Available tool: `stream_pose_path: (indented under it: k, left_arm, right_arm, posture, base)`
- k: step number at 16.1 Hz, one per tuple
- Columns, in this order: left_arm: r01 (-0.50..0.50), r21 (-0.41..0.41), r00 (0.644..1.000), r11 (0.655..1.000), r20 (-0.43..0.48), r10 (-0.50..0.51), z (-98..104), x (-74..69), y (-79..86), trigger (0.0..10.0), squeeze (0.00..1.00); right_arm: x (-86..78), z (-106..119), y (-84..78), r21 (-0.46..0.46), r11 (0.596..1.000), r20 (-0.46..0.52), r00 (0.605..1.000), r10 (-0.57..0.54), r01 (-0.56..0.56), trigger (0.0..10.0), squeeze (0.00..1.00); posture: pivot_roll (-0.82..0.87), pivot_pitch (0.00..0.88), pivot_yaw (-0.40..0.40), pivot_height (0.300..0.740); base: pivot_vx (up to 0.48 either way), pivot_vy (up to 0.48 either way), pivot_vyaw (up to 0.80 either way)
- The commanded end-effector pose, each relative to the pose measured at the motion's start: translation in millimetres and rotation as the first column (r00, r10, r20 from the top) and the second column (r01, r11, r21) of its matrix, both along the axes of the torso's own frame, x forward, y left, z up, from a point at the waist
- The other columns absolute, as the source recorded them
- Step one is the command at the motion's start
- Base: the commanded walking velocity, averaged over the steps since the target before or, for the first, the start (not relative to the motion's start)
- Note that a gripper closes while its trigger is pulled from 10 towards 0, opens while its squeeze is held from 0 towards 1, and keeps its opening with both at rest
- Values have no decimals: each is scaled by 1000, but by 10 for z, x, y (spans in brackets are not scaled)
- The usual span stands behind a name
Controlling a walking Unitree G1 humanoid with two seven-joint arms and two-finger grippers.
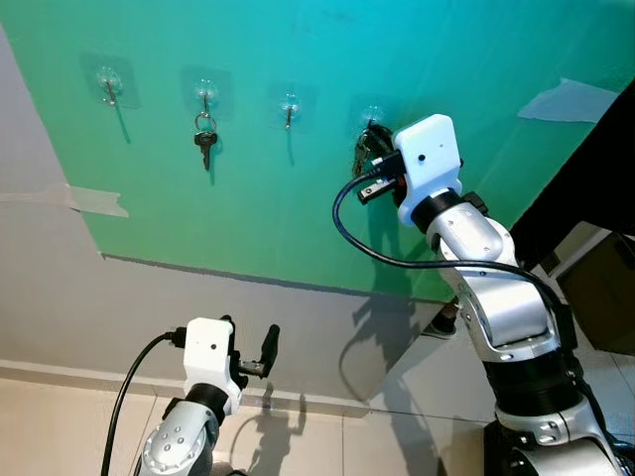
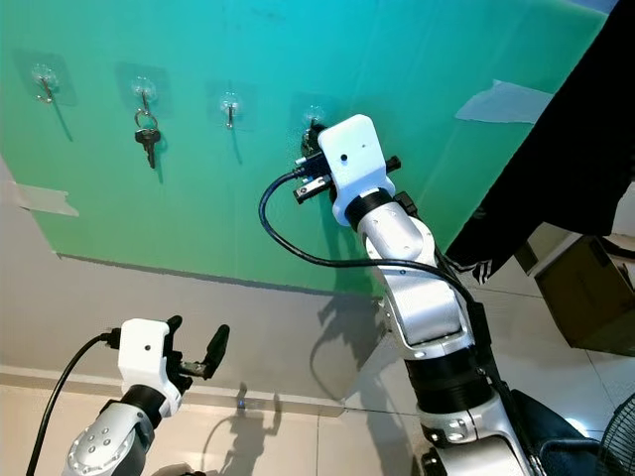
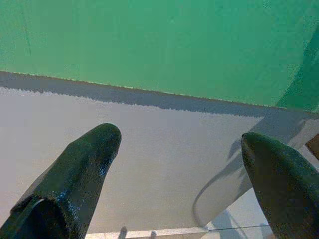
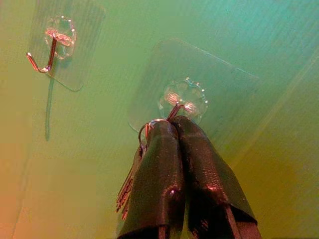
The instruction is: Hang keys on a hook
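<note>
Several clear adhesive hooks sit in a row on the green wall panel [image 1: 298, 228]. The rightmost hook [image 4: 182, 102] is right in front of my right gripper [image 4: 172, 124], which is raised against the wall and shut on a key ring with keys [image 4: 142, 137]. The ring is at the hook's metal tip; I cannot tell whether it rests on it. The keys dangle beside the fingers [image 1: 362, 157]. Another set of keys [image 1: 204, 137] hangs from the second hook [image 1: 205, 97]. My left gripper [image 1: 253, 352] is held low in front of the grey wall, open and empty.
Two free hooks remain, the far left hook [image 1: 109, 87] and the third hook [image 1: 289, 107]. Tape strips [image 1: 84, 201] hold the panel's edges. A dark curtain or board [image 2: 566, 159] stands at the right, with a cardboard box [image 2: 585, 293] on the floor beyond.
</note>
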State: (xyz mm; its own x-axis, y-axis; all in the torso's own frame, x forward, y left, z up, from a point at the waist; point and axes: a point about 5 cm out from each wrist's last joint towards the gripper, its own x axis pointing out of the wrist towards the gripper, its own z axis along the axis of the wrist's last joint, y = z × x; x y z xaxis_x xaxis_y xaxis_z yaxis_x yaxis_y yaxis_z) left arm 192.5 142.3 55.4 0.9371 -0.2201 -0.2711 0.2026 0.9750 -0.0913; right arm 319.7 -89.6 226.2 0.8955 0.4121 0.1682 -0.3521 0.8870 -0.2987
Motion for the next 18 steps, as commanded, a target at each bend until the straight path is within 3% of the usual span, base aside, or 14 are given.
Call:
stream_pose_path:
  k: [1,18]
  left_arm:
    - [6,-10,1000,1000,13,-6,37,0,-26,10000,0]
    - [6,-7,1000,1000,9,-6,40,15,-21,10000,0]
  right_arm:
    - [69,-14,-104,21,998,-37,998,-52,52,10000,0]
    - [67,-110,-96,1,998,-73,995,-63,64,10000,0]
  posture:
    - [90,0,-150,722]
    - [89,0,-146,722]
  base:
    - [0,0,0]
    - [0,0,0]
